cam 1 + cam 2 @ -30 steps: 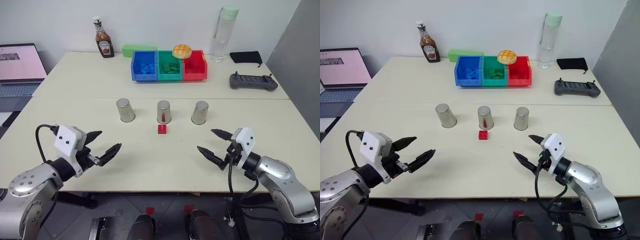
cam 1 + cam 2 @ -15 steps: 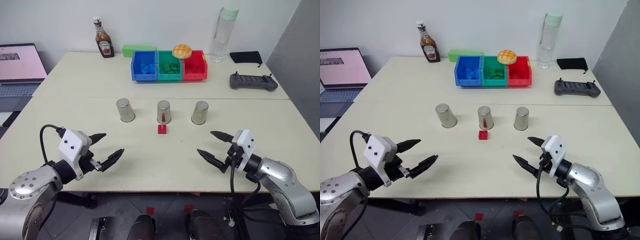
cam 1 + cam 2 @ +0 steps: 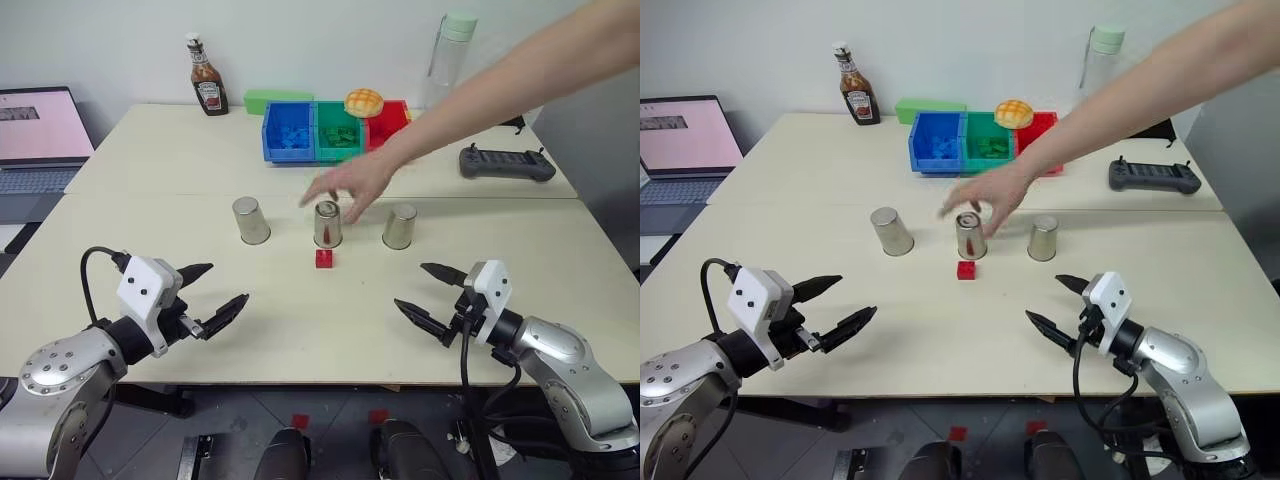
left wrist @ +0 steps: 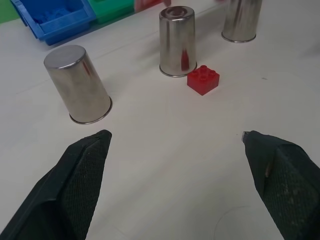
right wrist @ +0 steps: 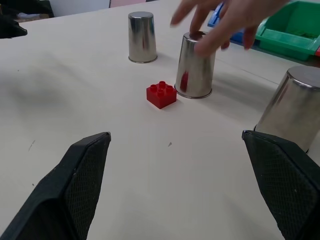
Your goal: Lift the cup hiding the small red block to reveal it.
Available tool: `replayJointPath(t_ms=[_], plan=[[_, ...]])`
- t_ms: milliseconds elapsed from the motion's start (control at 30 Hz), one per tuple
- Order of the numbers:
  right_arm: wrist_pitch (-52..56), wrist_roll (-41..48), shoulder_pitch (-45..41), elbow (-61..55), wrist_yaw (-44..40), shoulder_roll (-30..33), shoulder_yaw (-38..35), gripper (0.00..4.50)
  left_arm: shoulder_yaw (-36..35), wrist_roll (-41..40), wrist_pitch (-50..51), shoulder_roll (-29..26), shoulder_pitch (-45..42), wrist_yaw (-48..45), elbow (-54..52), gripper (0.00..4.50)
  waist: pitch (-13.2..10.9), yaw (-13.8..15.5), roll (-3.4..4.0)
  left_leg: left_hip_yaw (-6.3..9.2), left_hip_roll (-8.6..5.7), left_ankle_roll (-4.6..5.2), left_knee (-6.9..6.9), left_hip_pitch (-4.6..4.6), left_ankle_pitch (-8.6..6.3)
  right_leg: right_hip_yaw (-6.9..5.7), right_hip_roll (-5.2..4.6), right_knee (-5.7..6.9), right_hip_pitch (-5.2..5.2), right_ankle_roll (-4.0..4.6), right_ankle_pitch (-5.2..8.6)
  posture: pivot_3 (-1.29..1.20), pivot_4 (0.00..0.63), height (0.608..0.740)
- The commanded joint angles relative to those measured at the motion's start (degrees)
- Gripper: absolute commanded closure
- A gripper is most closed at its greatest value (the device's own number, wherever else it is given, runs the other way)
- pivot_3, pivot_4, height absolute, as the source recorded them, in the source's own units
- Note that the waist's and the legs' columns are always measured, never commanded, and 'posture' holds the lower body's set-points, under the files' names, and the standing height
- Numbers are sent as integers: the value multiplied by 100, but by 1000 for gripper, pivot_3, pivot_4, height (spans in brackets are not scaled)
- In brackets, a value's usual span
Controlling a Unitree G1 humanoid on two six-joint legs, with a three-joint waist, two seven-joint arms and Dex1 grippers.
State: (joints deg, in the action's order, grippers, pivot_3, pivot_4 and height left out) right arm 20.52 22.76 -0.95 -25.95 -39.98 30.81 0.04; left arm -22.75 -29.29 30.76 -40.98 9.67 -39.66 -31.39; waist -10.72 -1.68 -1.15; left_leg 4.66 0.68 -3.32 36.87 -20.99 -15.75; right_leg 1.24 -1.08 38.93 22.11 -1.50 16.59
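Cream table (image 3: 300, 320), three upturned cups (image 3: 327, 224), one small red block (image 3: 324, 258), one person's hand (image 3: 345, 187), both jaws spread

Left arm comes in low at the near left, elbow bent, grey forearm with white wrist housing and a black cable looping behind it. Left pincer (image 3: 212, 297) points forward and toward the middle, roughly level, fingers spread wide, nothing between them. Right arm mirrors it at the near right, grey forearm, white wrist block, cable hanging below. Right pincer (image 3: 432, 293) points forward and toward the middle, level, fingers wide apart, nothing held. Both pincers hover a hand's width above the counter (image 3: 300, 330), well apart from each other. In each wrist view the textured black fingertips (image 4: 82, 175) stand far apart at the two lower corners.
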Motion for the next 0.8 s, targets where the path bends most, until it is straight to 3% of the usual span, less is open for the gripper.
replayJointPath(t_ms=[33, 800], plan=[[-92, 98, 24, -165, -55, -9, -70, 13, -44, -67, -91, 1, -29, -29, -91, 0, 0, 0, 0, 0, 0, 0, 0, 0, 0, 0, 0, 0, 0, 0, 0, 0, 150, 740], [-108, 37, 32, -176, 24, -114, 6, 13, -24, 18, -141, -25, -62, -43, 22, 0, 0, 0, 0, 0, 0, 0, 0, 0, 0, 0, 0, 0, 0, 0, 0, 0, 150, 740]])
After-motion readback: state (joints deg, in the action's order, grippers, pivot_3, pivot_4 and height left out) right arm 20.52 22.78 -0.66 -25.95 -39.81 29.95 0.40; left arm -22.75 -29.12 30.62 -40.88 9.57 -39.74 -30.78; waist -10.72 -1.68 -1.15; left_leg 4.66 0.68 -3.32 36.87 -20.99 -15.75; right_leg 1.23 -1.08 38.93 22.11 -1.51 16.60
